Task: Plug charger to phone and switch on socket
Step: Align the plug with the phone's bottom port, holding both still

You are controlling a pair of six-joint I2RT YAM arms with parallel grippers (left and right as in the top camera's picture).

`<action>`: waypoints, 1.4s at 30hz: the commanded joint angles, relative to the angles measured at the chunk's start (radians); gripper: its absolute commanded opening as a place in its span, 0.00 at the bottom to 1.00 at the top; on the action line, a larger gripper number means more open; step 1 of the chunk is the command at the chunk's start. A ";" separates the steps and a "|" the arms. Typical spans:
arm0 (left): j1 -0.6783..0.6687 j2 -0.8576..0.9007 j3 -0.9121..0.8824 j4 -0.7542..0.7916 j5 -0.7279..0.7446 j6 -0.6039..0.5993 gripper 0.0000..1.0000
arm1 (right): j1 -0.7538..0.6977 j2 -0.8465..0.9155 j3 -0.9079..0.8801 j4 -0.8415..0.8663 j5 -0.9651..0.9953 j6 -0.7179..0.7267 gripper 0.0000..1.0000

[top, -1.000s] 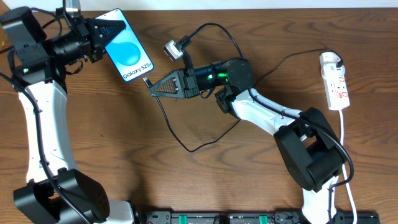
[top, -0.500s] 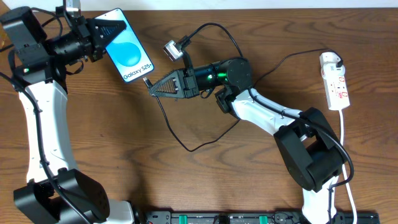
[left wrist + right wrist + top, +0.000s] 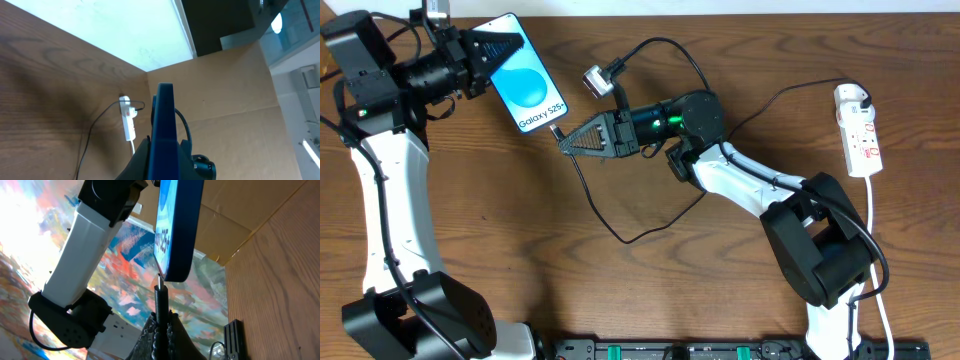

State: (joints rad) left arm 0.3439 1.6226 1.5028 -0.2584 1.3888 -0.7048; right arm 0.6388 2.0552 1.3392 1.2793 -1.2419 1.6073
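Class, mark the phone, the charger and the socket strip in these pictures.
phone [image 3: 528,85]: overhead view, middle of its blue screen.
charger [image 3: 160,300]: right wrist view, black plug body just below the phone's lower edge.
socket strip [image 3: 861,138]: overhead view, middle of its white body.

Dark brown wood-grain table [image 3: 650,290], thin white strip [image 3: 720,6] along its far edge. Beyond it, tan cardboard panels [image 3: 225,95] meet at a seam, next to a bright pale surface [image 3: 100,30] (washed out, can't tell what). Dark block [image 3: 220,22] above. Behind, a colourful painted backdrop [image 3: 130,250]: red, blue, white.
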 commanded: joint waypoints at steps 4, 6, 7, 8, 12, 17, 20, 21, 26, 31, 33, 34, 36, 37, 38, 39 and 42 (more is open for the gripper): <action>-0.003 -0.015 0.004 0.004 0.032 0.017 0.07 | 0.004 -0.001 0.002 0.002 0.017 -0.023 0.01; -0.003 -0.015 0.004 0.004 0.032 0.017 0.07 | 0.004 -0.001 0.002 0.002 0.018 -0.023 0.01; -0.003 -0.015 0.004 0.003 0.032 0.017 0.07 | 0.004 -0.001 0.002 0.002 0.020 -0.023 0.01; -0.003 -0.015 0.004 0.000 0.032 0.017 0.07 | 0.004 -0.001 0.002 0.002 0.020 -0.023 0.01; -0.003 -0.015 0.004 -0.019 0.032 0.017 0.07 | 0.004 -0.001 0.002 0.002 0.020 -0.023 0.01; -0.003 -0.015 0.004 -0.022 0.032 0.017 0.07 | 0.004 -0.001 0.002 0.002 0.020 -0.023 0.01; -0.003 -0.015 0.004 -0.022 0.032 0.017 0.07 | 0.004 -0.001 0.002 0.002 0.021 -0.023 0.01; -0.003 -0.015 0.004 -0.022 0.032 0.017 0.07 | 0.004 -0.001 0.002 0.002 0.021 -0.023 0.01; -0.009 -0.015 0.004 -0.022 0.032 0.017 0.07 | 0.005 -0.001 0.002 -0.003 0.025 -0.023 0.01; -0.028 -0.015 0.004 -0.021 0.010 0.017 0.07 | 0.005 -0.001 0.002 -0.008 0.024 -0.023 0.01; -0.034 -0.015 0.004 -0.021 0.005 0.017 0.07 | 0.004 -0.001 0.002 -0.008 0.024 -0.023 0.01; -0.036 -0.015 0.004 -0.021 0.005 0.017 0.07 | 0.004 -0.001 0.002 -0.009 0.024 -0.023 0.01; -0.036 -0.015 0.004 -0.021 0.005 0.018 0.07 | 0.004 -0.001 0.002 -0.008 0.024 -0.023 0.01; -0.036 -0.015 0.004 -0.021 0.005 0.018 0.07 | 0.004 -0.001 0.002 -0.008 0.024 -0.023 0.01; -0.036 -0.015 0.004 -0.021 0.005 0.018 0.08 | 0.004 -0.001 0.002 -0.008 0.024 -0.023 0.01; -0.036 -0.015 0.004 -0.021 0.006 0.020 0.07 | 0.004 -0.001 0.002 -0.008 0.024 -0.023 0.01; -0.036 -0.015 0.004 -0.021 0.006 0.021 0.07 | 0.004 -0.001 0.002 -0.009 0.026 -0.023 0.01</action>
State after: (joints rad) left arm 0.3149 1.6226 1.5028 -0.2817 1.3731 -0.6983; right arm 0.6403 2.0552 1.3392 1.2713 -1.2415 1.6066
